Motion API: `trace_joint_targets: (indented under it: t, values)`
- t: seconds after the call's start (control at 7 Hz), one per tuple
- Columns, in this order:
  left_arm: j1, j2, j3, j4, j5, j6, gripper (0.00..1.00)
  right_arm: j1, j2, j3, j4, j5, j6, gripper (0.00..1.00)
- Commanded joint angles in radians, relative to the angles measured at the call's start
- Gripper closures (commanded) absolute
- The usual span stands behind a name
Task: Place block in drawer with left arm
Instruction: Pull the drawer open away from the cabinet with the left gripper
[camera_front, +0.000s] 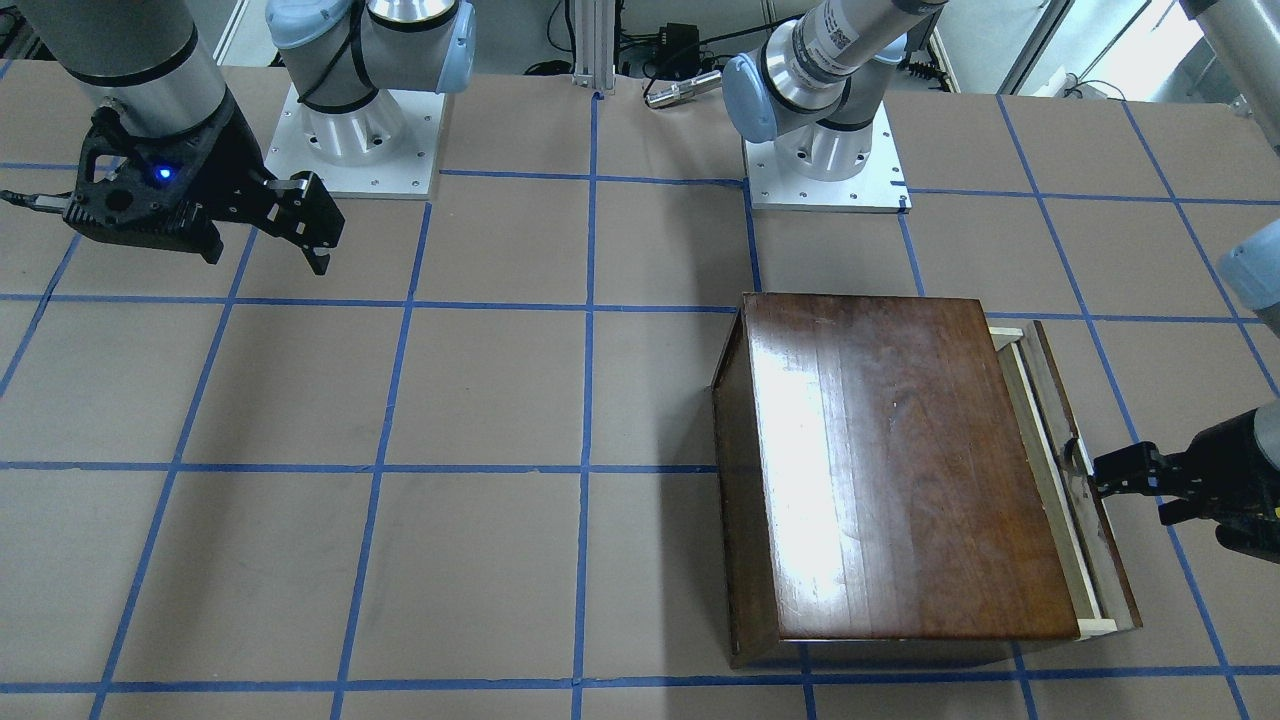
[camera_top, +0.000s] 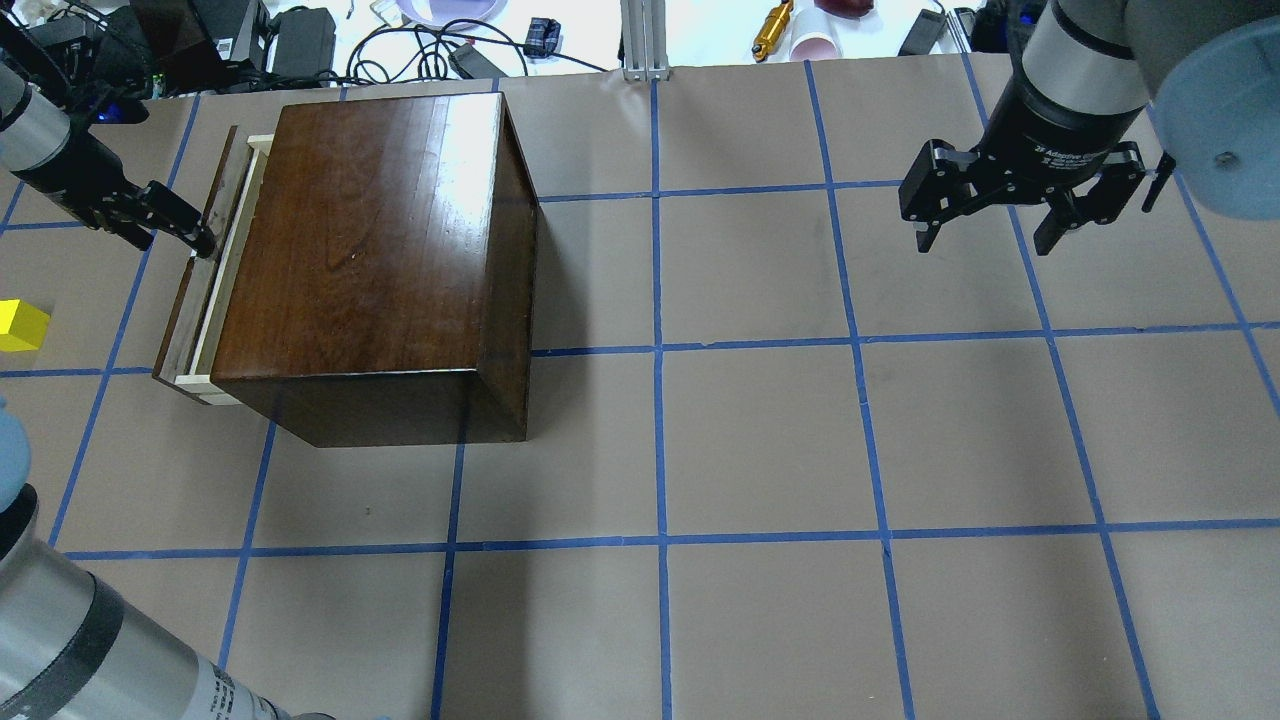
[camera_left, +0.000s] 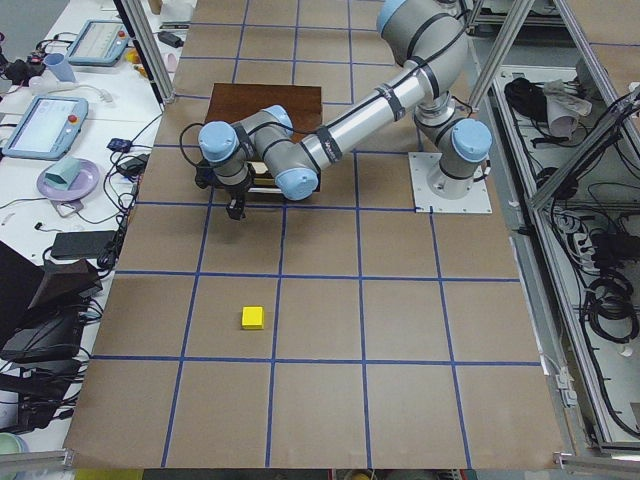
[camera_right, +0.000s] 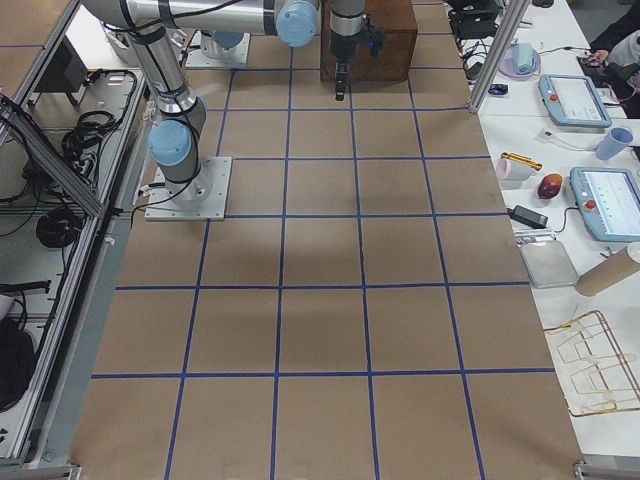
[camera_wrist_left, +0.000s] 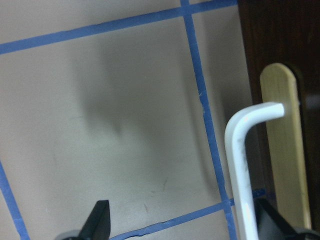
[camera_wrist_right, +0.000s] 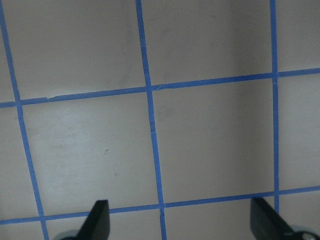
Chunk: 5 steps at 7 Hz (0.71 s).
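- my left gripper (camera_top: 197, 242) hangs spread at the drawer (camera_top: 188, 325) front; its metal pull (camera_wrist_left: 242, 165) seems just beside one finger, ungrasped;
- block (camera_top: 22, 326) lies on the table (camera_top: 760, 440), well apart from the drawer;
- right gripper (camera_top: 990, 228) spread, empty

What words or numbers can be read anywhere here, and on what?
"2F Adaptive": white print on the black wrist of the right gripper; the rest is cut off.
The sticker on the left arm: too small to read.
Screens of the tablets: blurred, unreadable.
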Motion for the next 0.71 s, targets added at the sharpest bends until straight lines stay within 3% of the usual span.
trace_joint_targets:
  t: [0.0,0.57]
  values:
    - [0.000,-0.001,0.004,0.003,0.004,0.000,0.00,0.000,0.000,0.001,0.000,0.000,0.000,0.00]
    - [0.002,-0.012,0.028,0.004,0.040,0.006,0.00,0.000,0.000,0.000,0.000,0.000,0.000,0.00]
